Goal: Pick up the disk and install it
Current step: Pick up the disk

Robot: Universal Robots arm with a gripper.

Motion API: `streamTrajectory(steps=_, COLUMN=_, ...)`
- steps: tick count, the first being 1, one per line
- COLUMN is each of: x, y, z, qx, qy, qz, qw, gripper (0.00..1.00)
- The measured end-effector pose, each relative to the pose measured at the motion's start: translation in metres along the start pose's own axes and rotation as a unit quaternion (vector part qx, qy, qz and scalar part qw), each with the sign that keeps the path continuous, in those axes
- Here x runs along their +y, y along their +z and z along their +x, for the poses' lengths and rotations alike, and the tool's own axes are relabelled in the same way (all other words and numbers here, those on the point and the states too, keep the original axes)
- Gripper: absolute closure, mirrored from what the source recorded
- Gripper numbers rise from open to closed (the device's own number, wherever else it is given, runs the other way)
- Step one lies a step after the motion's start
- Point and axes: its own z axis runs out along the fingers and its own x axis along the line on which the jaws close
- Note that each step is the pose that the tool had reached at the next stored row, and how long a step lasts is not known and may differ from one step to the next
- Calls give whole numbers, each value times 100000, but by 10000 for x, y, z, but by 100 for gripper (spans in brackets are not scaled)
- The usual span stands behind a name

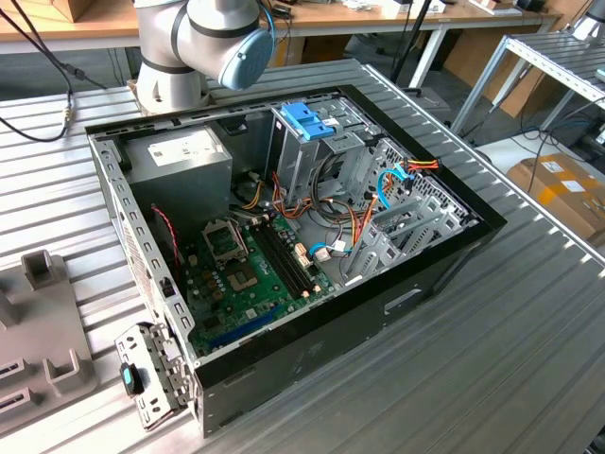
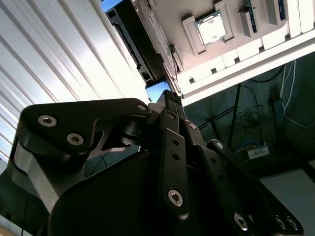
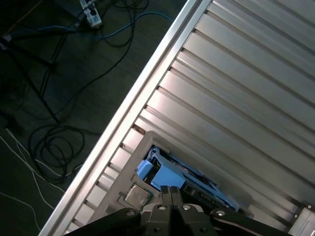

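Nearest my wrist cameras, the gripper (image 3: 171, 192) has its fingers pressed together with nothing between them (its black linkage blocks much of the second wrist view). Just past the fingertips, the first wrist view shows the disk (image 3: 197, 183). It lies in a grey tray (image 3: 147, 142) beside a small square chip (image 3: 138, 194), and the gripper hides part of it. The tray rests on the slatted table (image 3: 236, 73). In the exterior view the tray is cut off at the exterior view's left edge. To its right is the open computer case (image 1: 425, 284), with a blue latch (image 1: 307, 120) on the drive cage. The arm's base (image 1: 175, 57) stands farthest back.
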Motion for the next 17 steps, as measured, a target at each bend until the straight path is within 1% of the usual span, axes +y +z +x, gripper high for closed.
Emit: streamTrajectory(steps=17, x=0, y=0, z=0, qx=-4, qy=-356, qz=12, qw=99999, gripper=89)
